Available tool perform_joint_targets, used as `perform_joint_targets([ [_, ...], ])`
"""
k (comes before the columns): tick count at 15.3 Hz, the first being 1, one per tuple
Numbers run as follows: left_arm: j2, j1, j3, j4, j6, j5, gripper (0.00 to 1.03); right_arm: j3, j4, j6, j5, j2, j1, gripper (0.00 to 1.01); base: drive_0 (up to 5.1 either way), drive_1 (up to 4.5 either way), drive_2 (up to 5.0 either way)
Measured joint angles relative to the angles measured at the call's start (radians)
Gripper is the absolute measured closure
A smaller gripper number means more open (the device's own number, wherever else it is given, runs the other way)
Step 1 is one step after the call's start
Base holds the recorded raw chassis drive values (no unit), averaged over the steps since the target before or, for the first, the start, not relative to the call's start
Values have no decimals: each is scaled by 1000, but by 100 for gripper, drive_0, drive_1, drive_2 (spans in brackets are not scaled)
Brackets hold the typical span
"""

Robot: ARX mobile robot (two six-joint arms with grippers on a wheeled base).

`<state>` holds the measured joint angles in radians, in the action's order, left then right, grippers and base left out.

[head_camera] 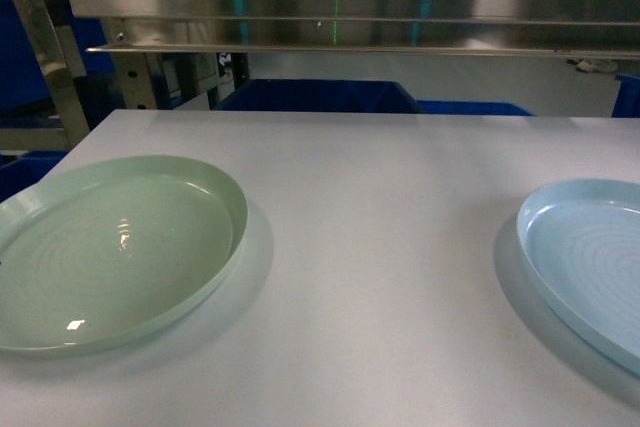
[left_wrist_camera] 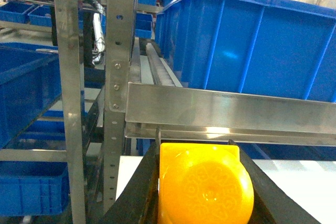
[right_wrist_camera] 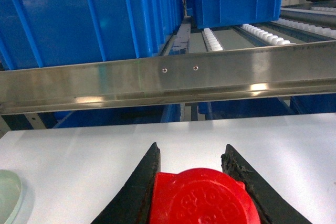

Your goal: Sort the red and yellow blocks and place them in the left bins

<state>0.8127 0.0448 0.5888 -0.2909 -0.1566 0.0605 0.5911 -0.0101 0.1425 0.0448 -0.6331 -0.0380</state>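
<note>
Left gripper (left_wrist_camera: 202, 182) closed around the yellow block (left_wrist_camera: 205, 187); right gripper (right_wrist_camera: 191, 182) closed around the red block (right_wrist_camera: 202, 198), both held up on the worktop's (head_camera: 380, 247) near side. Green plate (head_camera: 110, 252) at the left edge, blue plate (head_camera: 590, 257) at the right. Risk: glossy plastic may slip between the fingers, or the red block may be released on the wrong side.

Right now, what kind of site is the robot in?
Likely a warehouse or factory sorting station: stacked blue bins on metal racking, a roller conveyor, and a white worktable with two plates.
</note>
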Motion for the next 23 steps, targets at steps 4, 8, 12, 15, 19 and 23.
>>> perform_joint_targets([
  [4,1,0,0,2,0,0,76,0,-2,0,0,0,0,72,0,0,0],
  [8,3,0,0,-5,0,0,76,-6,3,0,-1,0,0,72,0,0,0],
  [12,3,3,1,-2,0,6,76,-6,-1,0,-6,0,3,73,-244,125,125],
  [15,3,0,1,-2,0,3,76,-6,-2,0,-3,0,6,73,-488,256,256],
  [19,3,1,1,-2,0,3,76,-6,-3,0,-4,0,6,73,-496,250,250],
  [23,3,0,1,-1,0,3,77,-6,1,0,-3,0,6,73,-496,249,249],
])
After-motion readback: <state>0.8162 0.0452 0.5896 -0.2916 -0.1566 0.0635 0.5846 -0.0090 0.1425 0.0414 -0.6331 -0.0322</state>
